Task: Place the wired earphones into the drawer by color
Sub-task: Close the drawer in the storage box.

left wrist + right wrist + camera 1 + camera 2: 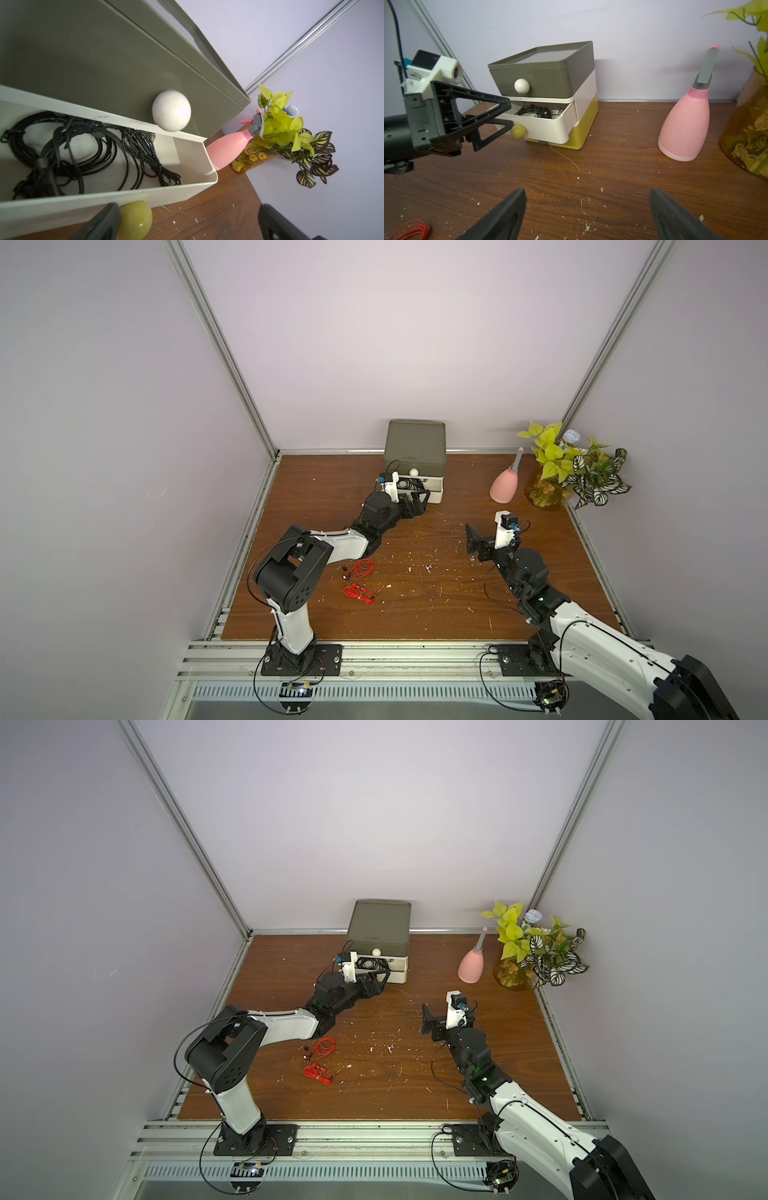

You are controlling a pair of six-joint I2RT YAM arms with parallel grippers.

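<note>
Left pincer (508, 116) is spread wide, nothing clamped; the yellow knob (135, 220) is caught just beside one finger (104, 222), inside the gap. Straight ahead of it the cream drawer (548, 128) is pulled out of the drawer box (542, 62), and black earphones (44, 168) are piled inside in tangled coils. Right above that, the olive drawer (546, 81) with the white knob (521, 86) is shut. Well behind this pincer, down beside its arm, red earphones (362, 568) are laid on the worktop (436, 605), with a second red bundle (357, 592) just next to them. Right pincer (589, 216) is held wide too, empty, over the worktop; the box is found ahead of it to one side, a pink spray bottle (685, 128) ahead to the other.
</note>
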